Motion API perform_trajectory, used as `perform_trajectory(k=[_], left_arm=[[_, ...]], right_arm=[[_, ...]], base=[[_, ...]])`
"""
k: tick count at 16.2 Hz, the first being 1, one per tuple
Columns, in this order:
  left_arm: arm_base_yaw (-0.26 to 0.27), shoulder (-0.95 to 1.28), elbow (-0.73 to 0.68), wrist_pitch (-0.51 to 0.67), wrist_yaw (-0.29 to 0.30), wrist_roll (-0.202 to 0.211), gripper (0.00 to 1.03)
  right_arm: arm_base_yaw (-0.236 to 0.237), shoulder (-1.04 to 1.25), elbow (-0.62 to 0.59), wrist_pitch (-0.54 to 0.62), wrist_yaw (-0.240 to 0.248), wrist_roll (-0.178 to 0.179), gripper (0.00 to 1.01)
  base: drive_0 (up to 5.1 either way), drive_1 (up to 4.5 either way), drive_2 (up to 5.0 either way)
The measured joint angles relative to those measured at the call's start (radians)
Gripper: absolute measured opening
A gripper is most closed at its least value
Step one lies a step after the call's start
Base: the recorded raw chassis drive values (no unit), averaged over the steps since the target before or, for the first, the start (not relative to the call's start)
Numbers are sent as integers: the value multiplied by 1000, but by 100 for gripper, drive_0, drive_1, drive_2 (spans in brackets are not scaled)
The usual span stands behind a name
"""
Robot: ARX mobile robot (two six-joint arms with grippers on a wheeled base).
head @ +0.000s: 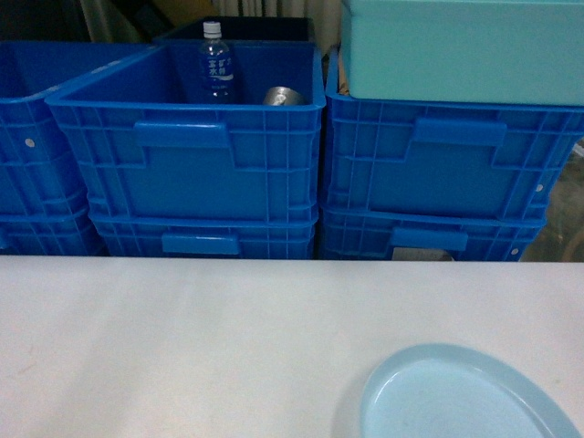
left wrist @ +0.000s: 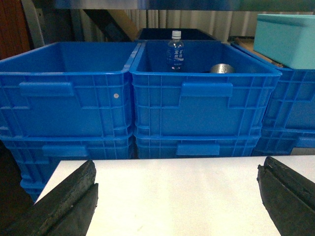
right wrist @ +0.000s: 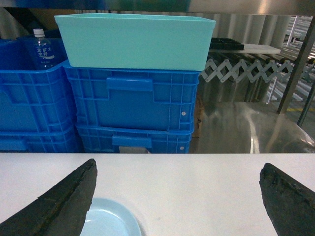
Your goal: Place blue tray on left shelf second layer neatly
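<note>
The blue tray, a pale round dish, lies on the white table at the near right, cut off by the frame's bottom edge. In the right wrist view the tray sits low and left, partly behind the left finger. My right gripper is open above the table, holding nothing, with the tray to its left. My left gripper is open too, over bare table. Neither gripper shows in the head view. A shiny steel crossbar runs above the crates; I cannot tell whether it belongs to the left shelf.
Deep-blue crates stand stacked along the table's far edge. One holds a water bottle and a metal can. A teal bin rests on the right stack. Shiny steel surfaces lie right of the crates.
</note>
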Motion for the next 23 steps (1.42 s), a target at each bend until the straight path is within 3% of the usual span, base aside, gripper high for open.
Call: perform_trajectory(k=[7, 8, 9, 10, 12, 14, 16, 18, 20, 21, 23], left_arm=[[0, 0, 0, 0, 0, 0, 98], [0, 0, 0, 0, 0, 0, 98], [0, 0, 0, 0, 0, 0, 98], [0, 0, 0, 0, 0, 0, 98], [0, 0, 0, 0, 0, 0, 98], [0, 0, 0, 0, 0, 0, 98], [0, 0, 0, 0, 0, 0, 98], [0, 0, 0, 0, 0, 0, 98], [0, 0, 0, 0, 0, 0, 98], [0, 0, 0, 0, 0, 0, 98], [0, 0, 0, 0, 0, 0, 98]], right_arm=[[-3, 1, 0, 3, -4, 0, 98], [-57, 23, 0, 45, -71, -1, 98], [-155, 74, 0, 82, -148, 1, 98], [-218, 122, 0, 119, -209, 11, 98], [-290, 199, 0, 164, -296, 30, 98], [-301, 286, 2, 217, -332, 60, 98], [-299, 488, 56, 243, -449, 148, 98], [-243, 748, 158, 285, -544, 260, 98], [-222, 1023, 212, 349, -658, 376, 98], [-222, 1120, 230, 368, -679, 420, 98], [-199, 1223, 249, 351, -669, 437, 98]], base=[[0, 0, 0], [0, 0, 0], [0, 0, 0], [0, 0, 0], [0, 0, 0], [0, 0, 0], [0, 0, 0], [0, 0, 0], [0, 0, 0], [0, 0, 0], [0, 0, 0]])
